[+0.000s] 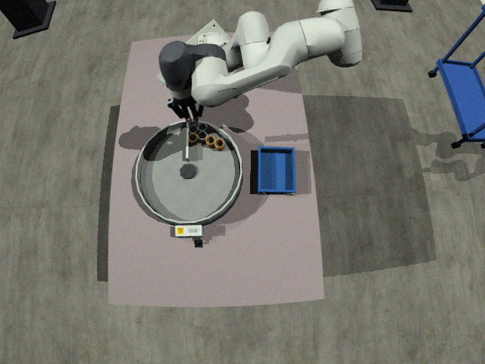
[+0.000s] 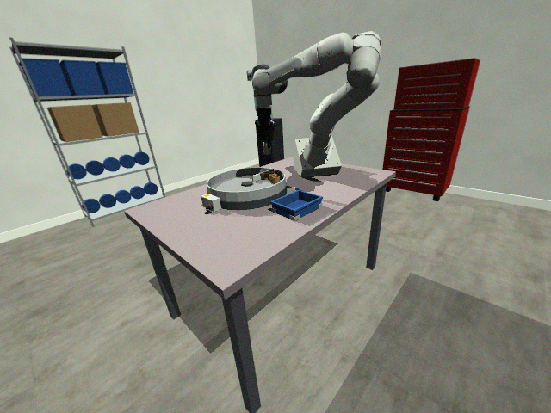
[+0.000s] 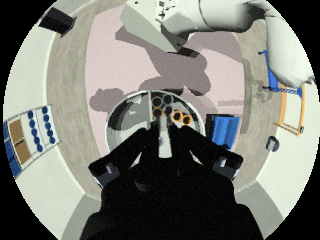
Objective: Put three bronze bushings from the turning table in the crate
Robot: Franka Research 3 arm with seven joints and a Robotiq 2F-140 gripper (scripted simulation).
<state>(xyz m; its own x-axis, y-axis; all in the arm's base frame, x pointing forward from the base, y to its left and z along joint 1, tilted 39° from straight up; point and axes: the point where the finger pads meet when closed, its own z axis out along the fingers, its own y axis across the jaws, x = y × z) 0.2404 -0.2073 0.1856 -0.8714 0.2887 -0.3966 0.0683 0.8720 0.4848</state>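
Observation:
The turning table (image 1: 213, 188) (image 2: 246, 195) is a round grey tray with a raised wall. Near its back wall stand three bronze bushings, one (image 1: 192, 143) near the thin bar and two (image 1: 211, 145) (image 1: 220, 149) close together to the right. Three dark grey bushings are clustered behind and between them, partly in shadow. The blue crate (image 1: 276, 191) (image 2: 284, 209) (image 3: 225, 131) is right of the turning table and looks empty. My gripper (image 1: 192, 120) (image 2: 266, 151) (image 3: 163, 120) is open, with nothing seen between the fingertips. It hangs high above the turning table's back edge.
A thin pale bar (image 1: 187, 141) reaches from the back wall toward the dark hub (image 1: 188, 171), just left of the bushings. The wall rings the turning table. A white box (image 1: 189, 230) (image 2: 211, 202) with a yellow label sits at its front edge.

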